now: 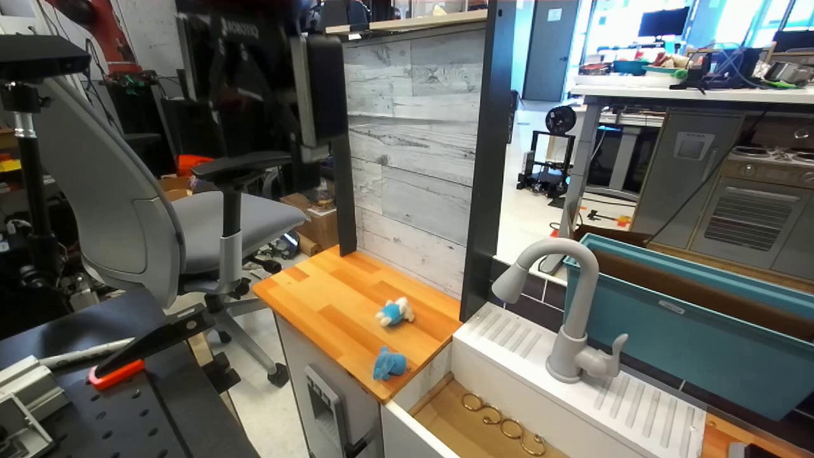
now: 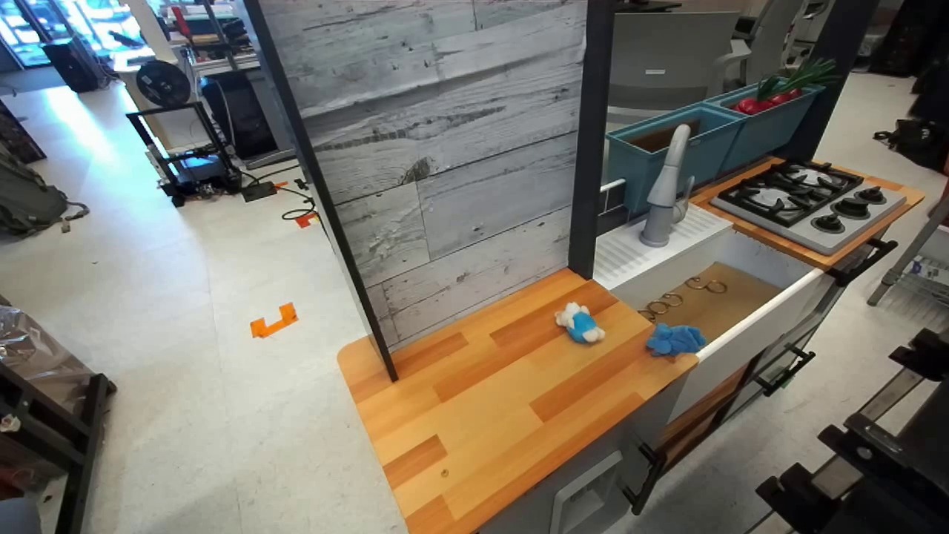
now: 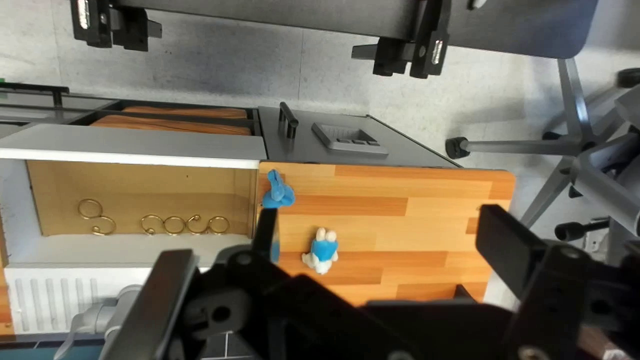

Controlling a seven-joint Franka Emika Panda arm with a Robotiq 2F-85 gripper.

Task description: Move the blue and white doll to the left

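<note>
Our claw [image 3: 378, 227] hangs high, spread wide and gripping nothing — room, we judge, to straddle the blue and white doll [image 3: 324, 250], which lies on the tabletop [image 3: 435, 230] near the sink [image 3: 135, 252], apart from the blue toy [image 3: 279, 194].

In the wrist view, the faucet [image 3: 114, 311] partly behind the tool [image 3: 375, 240], itself incomplete at the bottom edge.

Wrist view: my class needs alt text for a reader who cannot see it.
A blue and white doll lies on a wooden counter, seen from above past the open tool. A blue toy lies near the counter's corner, beside a sink holding gold loops.
</note>
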